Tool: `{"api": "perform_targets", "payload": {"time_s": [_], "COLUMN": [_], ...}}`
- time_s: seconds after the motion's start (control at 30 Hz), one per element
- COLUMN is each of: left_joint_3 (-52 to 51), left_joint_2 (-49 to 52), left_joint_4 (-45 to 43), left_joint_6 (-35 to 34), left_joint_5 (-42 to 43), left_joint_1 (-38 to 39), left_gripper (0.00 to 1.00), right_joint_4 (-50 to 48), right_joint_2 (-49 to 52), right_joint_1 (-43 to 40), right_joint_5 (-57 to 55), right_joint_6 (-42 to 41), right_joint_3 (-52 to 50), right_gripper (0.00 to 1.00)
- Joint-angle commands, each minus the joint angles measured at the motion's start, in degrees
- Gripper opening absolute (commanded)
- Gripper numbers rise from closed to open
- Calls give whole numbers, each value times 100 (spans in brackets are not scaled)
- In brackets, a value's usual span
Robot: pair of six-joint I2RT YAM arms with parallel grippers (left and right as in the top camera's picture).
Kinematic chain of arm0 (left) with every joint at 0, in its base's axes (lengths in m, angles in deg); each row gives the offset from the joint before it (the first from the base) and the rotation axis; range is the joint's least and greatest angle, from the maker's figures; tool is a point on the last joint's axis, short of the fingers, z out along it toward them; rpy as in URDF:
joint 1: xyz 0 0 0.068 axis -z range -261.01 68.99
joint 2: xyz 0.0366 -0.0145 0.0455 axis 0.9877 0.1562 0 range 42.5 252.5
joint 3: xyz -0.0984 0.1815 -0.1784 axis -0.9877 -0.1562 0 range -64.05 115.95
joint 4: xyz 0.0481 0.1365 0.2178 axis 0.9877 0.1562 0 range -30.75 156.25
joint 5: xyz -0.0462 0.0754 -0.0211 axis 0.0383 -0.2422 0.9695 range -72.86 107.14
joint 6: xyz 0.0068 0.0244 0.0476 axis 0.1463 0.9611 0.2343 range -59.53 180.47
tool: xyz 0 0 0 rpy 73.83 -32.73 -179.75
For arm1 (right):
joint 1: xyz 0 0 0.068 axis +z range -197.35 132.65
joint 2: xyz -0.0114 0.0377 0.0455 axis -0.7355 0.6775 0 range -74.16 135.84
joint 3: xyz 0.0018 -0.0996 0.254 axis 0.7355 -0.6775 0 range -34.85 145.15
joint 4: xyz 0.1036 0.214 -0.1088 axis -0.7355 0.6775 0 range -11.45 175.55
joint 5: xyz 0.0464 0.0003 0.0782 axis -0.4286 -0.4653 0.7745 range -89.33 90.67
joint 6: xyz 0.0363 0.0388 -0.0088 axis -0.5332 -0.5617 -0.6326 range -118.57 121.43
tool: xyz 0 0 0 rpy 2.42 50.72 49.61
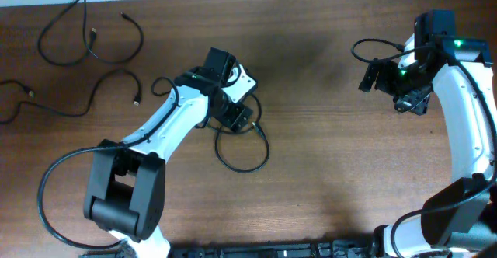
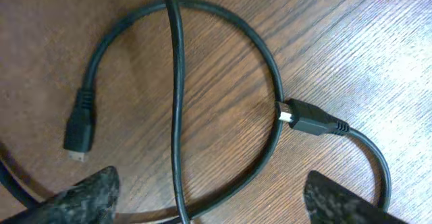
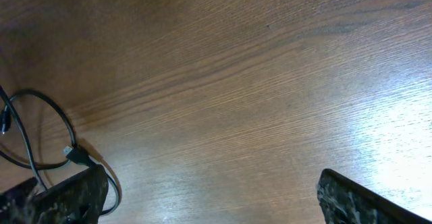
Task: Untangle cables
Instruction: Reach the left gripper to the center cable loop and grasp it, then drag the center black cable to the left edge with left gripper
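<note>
Two-arm rig at wood table [image 1: 326,172]. L gripper [image 1: 235,116] low over looped black cable [image 2: 178,116] near table centre, fingers wide apart, nothing clamped. R gripper [image 1: 373,78] at far right above bare wood, fingers apart, empty. Other cables [image 1: 141,36] loose top-left. Small plug [image 2: 307,118] touching loop's edge.

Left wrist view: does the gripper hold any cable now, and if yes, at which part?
Nothing is held. The left gripper is open, and the black cable lies on the table between its spread fingers.
</note>
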Motion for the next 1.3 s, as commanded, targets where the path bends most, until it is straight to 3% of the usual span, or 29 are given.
{"api": "perform_targets", "payload": {"time_s": [0.0, 0.1, 0.17, 0.33, 0.63, 0.77, 0.8, 0.87, 0.97, 1.03, 1.27], "left_joint_3": [-319, -673, -883, -1099, -1102, -1102, -1102, -1086, -798, -433, -219], "left_joint_2": [-74, -74, -74, -70, 291, 291, 291, 286, 267, 105, -2420], "left_joint_4": [-328, -765, -909, -1193, -1021, -1040, -1040, -1040, -968, -713, -743], "left_joint_6": [-131, -35, 415, 411, 413, 409, 411, 393, -522, -595, -1617], "left_joint_5": [44, 52, 146, -181, -240, -238, -238, -234, -238, -238, -238], "left_joint_1": [20, 50, 192, 334, 472, 472, 472, 472, 461, 455, -472], "left_gripper": [87, 87, 87, 87, 67, 25, 0, 0, 0, 0, 0], "right_joint_4": [4, 4, 4, 4, 4, 2, 4, 4, 4, 4, 4], "right_joint_2": [-37, -37, -37, -37, -37, -37, -37, -37, -37, -37, -37], "right_joint_1": [-20, -20, -20, -20, -20, -20, -20, -20, -20, -20, -20], "right_joint_5": [-72, -72, -72, -72, -72, -72, -72, -72, -72, -72, -72], "right_joint_6": [37, 37, 37, 37, 37, 37, 37, 37, 37, 37, 37], "right_joint_3": [44, 44, 44, 44, 44, 44, 44, 44, 44, 44, 44], "right_gripper": [98, 98, 98, 99, 98, 98, 98, 99, 99, 98, 98]}}
